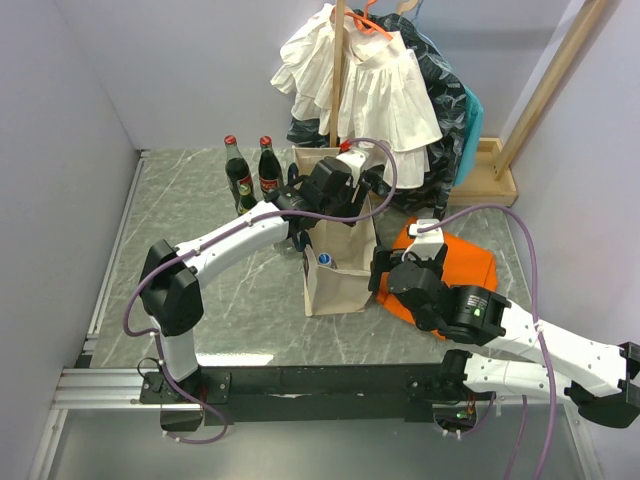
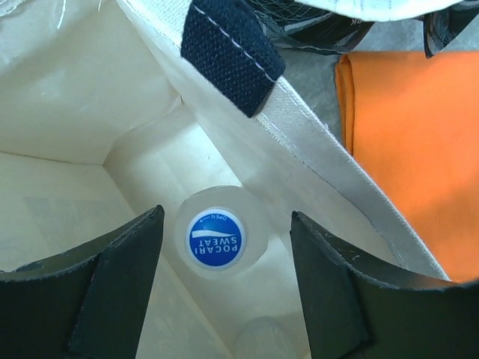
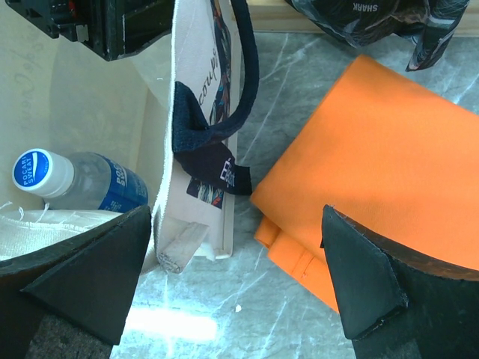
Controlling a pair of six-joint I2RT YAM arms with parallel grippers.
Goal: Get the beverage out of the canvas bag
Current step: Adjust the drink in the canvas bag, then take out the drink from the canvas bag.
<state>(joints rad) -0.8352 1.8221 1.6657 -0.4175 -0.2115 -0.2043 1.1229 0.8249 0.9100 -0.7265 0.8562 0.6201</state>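
Inside the bag [image 1: 335,285], the bottle [image 2: 216,239] shows only its cap from the left wrist; a blurred pale blob [image 2: 258,338] beside it is cut off. Right of the bag, the cloth [image 3: 389,172] runs off-frame.

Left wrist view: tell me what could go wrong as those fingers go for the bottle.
1. The bottle sits close to the canvas bag's wall; the open left gripper may pinch canvas with it.
2. The right gripper straddles the wall with jaws open, so the bag could lift or tip with the bottle.
3. The navy handle droops outside the bag's wall and might snag.
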